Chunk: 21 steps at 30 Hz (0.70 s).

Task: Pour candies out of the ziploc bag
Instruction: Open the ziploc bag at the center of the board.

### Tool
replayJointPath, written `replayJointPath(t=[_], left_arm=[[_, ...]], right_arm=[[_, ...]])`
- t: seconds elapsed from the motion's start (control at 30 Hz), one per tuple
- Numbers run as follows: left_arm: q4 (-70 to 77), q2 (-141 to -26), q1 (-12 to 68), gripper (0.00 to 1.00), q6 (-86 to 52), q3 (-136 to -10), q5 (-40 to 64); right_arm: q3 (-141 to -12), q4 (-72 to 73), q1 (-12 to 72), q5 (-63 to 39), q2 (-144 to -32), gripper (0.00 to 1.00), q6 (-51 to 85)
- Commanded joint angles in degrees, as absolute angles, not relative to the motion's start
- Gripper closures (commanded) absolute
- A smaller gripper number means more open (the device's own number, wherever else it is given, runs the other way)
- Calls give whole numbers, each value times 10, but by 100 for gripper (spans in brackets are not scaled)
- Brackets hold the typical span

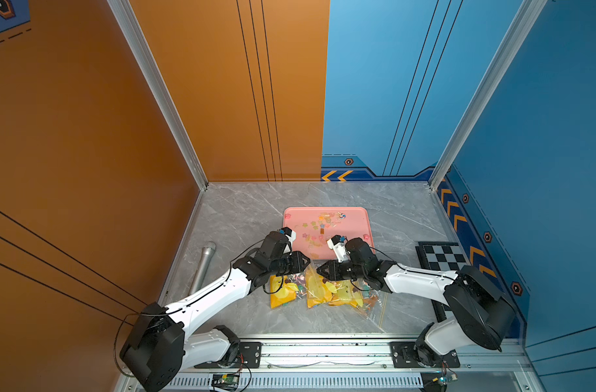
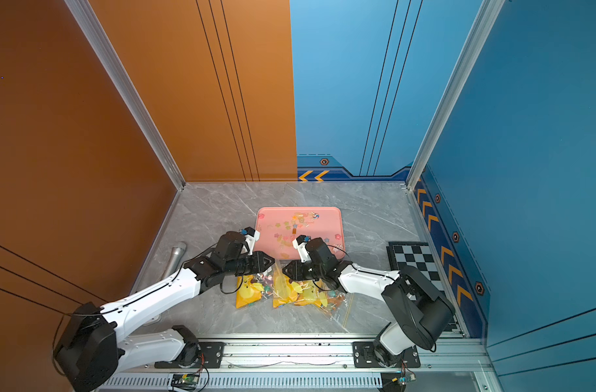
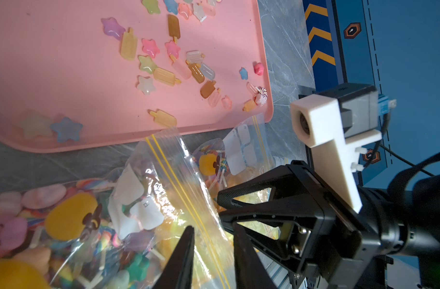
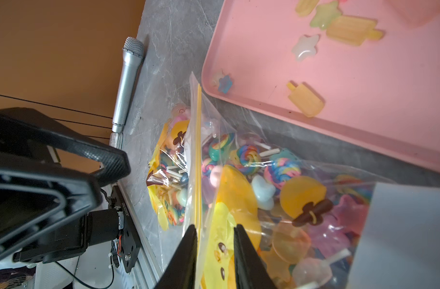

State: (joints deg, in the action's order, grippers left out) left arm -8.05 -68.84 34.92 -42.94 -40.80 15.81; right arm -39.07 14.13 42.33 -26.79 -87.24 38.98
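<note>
Left gripper [image 3: 213, 226] and right gripper [image 4: 216, 227]: jaws narrow, raised zip edge of ziploc bag [image 4: 289, 175] between each pair, likely to spread the mouth; firm pinch not confirmable. Bag lies on table [image 1: 242, 210] beside pink tray [image 1: 357, 217], well filled with candies [image 4: 249, 155]. Tray holds scattered loose candies.

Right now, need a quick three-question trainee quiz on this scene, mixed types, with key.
1. True or false: the pink tray already holds some candies.
2. Which thing lies beside the left arm? A chessboard B microphone C cup
3. Fill in: the ziploc bag lies on the grey ___.
Key: 1 true. 2 B. 3 table.
</note>
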Motion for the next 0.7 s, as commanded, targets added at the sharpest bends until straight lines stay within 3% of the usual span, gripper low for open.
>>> replayJointPath(t=[0.0, 0.67], left_arm=[[-99, -676, 343, 70, -424, -397, 149], [-123, -636, 323, 70, -422, -382, 154]], right_arm=[[-410, 137, 430, -269, -869, 72, 391], [-409, 149, 430, -253, -852, 72, 406]])
